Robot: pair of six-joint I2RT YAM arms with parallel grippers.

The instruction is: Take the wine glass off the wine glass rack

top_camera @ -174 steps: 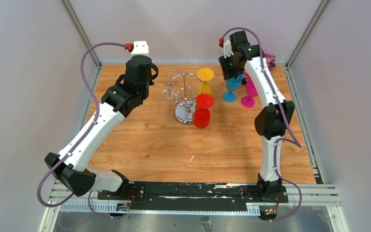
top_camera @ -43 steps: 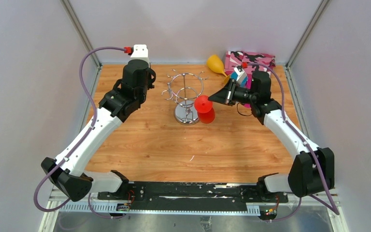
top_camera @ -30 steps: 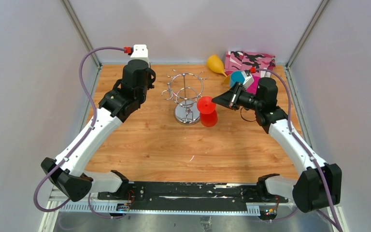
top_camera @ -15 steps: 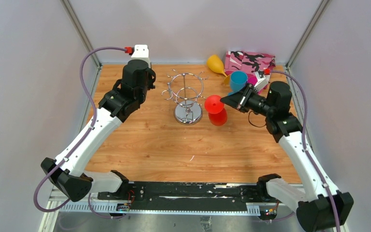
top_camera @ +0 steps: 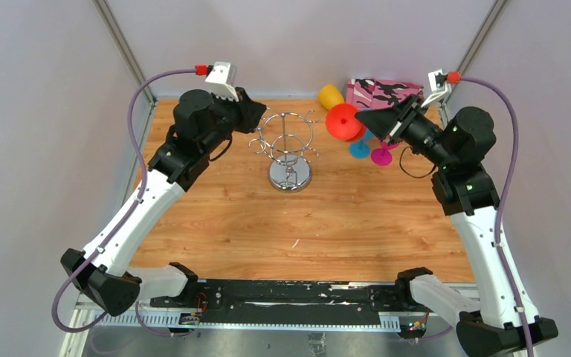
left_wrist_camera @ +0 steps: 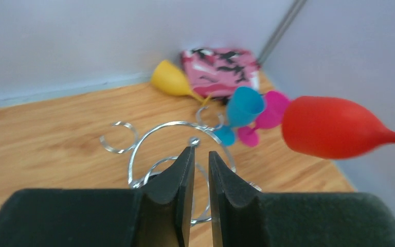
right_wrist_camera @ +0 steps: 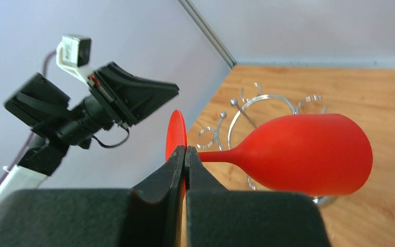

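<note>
The chrome wine glass rack (top_camera: 288,146) stands mid-table with no glass on its hooks. My right gripper (top_camera: 362,117) is shut on the round foot of the red wine glass (top_camera: 344,123) and holds it on its side in the air, right of the rack and apart from it. The right wrist view shows the foot (right_wrist_camera: 175,135) pinched between the jaws (right_wrist_camera: 185,149) and the red bowl (right_wrist_camera: 308,154) pointing away. My left gripper (top_camera: 256,111) hovers by the rack's top ring (left_wrist_camera: 149,139), its jaws (left_wrist_camera: 201,152) almost together with nothing between them.
A yellow glass (top_camera: 330,95) lies at the back beside a pink patterned bag (top_camera: 383,91). A blue glass (top_camera: 358,149) and a pink glass (top_camera: 381,155) stand at the back right, below my right gripper. Grey walls close in the table.
My right arm has carried the red glass up and to the back right, away from the rack. My left gripper has swung in toward the rack's top.
</note>
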